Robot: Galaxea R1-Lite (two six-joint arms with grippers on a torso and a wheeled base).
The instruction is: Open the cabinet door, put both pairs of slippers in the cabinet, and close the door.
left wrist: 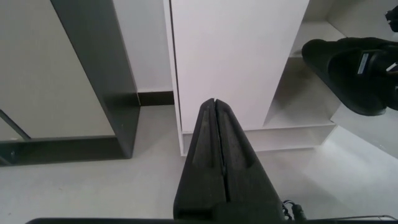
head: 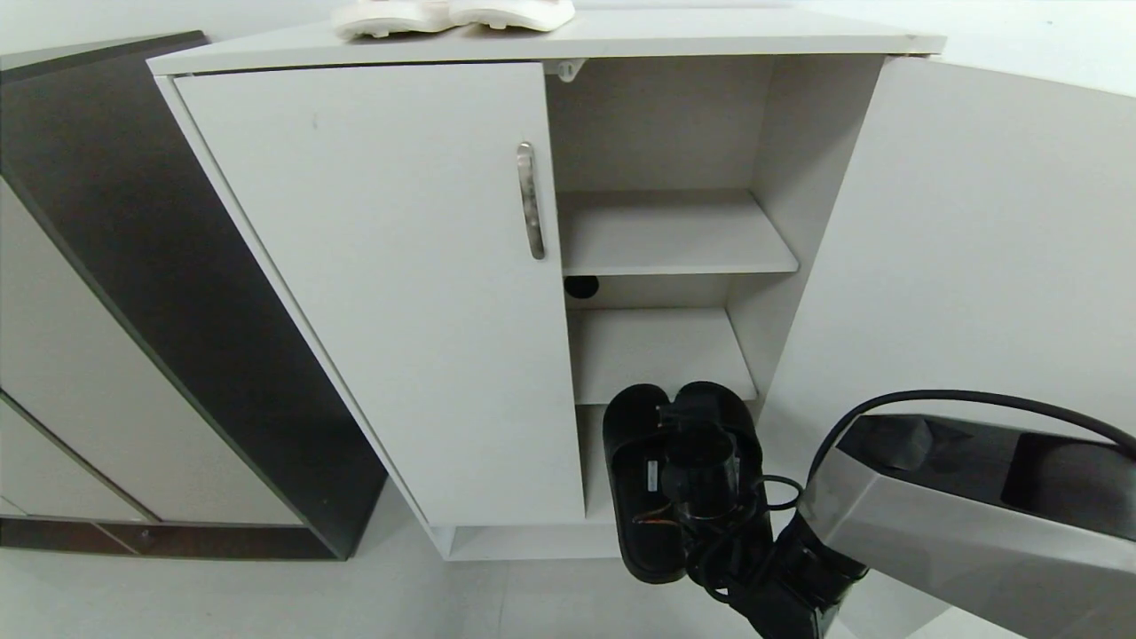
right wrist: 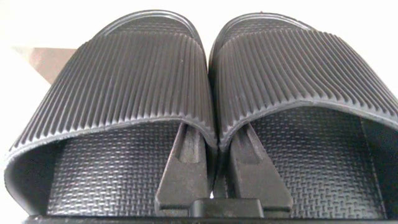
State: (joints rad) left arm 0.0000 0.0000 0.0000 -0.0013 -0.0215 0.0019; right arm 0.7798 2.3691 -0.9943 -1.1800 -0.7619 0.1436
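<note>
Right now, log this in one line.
right gripper: shut on black slippers, at cabinet opening | left gripper: shut | white slippers: on cabinet top | right door: open

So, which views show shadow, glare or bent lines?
Head view: the cabinet sides splay outward, a lens effect; its upper compartment lies in shadow; the door handle carries a bright glint. Right wrist view: the background behind the black slippers is washed out white. Left wrist view: light is even, no strong glare.
</note>
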